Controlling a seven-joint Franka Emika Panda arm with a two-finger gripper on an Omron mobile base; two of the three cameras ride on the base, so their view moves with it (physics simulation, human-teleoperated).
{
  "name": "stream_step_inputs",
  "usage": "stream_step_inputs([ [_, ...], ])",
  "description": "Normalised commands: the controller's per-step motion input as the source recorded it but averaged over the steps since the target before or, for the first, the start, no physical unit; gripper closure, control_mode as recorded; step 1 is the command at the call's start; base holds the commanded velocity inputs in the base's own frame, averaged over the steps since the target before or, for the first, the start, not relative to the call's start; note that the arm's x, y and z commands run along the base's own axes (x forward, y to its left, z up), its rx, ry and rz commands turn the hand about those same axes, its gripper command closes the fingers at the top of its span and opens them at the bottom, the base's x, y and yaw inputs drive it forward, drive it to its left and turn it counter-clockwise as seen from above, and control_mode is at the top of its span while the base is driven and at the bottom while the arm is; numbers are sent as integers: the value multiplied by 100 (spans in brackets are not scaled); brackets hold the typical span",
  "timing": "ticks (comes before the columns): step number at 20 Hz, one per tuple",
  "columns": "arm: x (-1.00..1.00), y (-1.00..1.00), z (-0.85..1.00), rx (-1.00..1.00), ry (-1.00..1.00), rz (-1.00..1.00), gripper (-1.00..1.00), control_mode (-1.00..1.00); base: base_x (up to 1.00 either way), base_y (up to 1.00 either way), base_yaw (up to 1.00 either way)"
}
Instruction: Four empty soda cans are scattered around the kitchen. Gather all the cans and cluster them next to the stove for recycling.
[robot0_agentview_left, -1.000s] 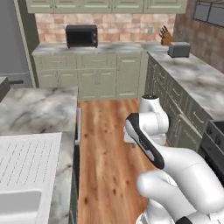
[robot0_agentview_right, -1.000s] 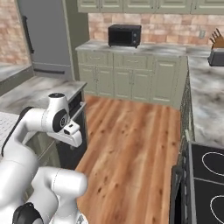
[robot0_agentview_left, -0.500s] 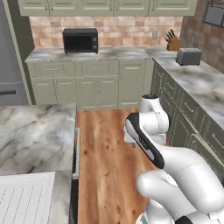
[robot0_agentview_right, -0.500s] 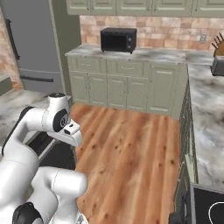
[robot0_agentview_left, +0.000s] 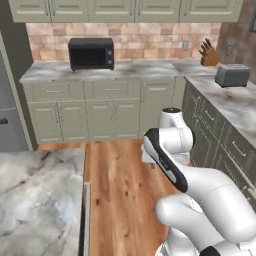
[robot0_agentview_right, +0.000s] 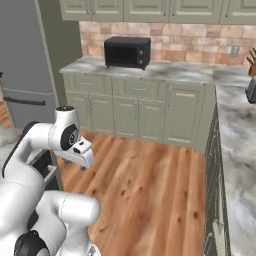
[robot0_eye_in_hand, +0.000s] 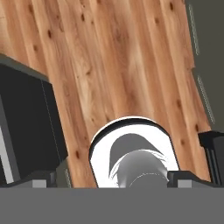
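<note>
Left base view: my hand (robot0_agentview_left: 150, 161) hangs folded over the wood plank floor (robot0_agentview_left: 117, 200), carrying nothing; grey-veined marble tabletop (robot0_agentview_left: 125, 69) holds a black microwave (robot0_agentview_left: 91, 53), no soda cans.

Right base view: same bare run; no cans, no stove.

Hand view: fingers (robot0_eye_in_hand: 215, 155) spread wide, released. Judged: gathering not begun.

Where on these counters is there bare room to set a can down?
The back counter is bare between the microwave and the knife block. The right counter is bare in front of the toaster. The near island top is bare marble. The back right corner, with knife block and toaster, is most crowded.
</note>
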Motion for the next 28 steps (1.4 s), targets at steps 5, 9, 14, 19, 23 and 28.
stream_step_inputs([
  [5, 0, 0, 0, 0, 0, 0, -100, 100, 99, -25, 2],
  [9, 0, 0, 0, 0, 0, 0, -100, 100, 89, -27, 11],
  [14, 0, 0, 0, 0, 0, 0, -100, 100, 69, -8, 27],
  [19, 0, 0, 0, 0, 0, 0, -100, 100, 51, -1, 38],
  [23, 0, 0, 0, 0, 0, 0, -100, 100, 51, -15, 34],
  [28, 0, 0, 0, 0, 0, 0, -100, 100, 43, -28, 32],
])
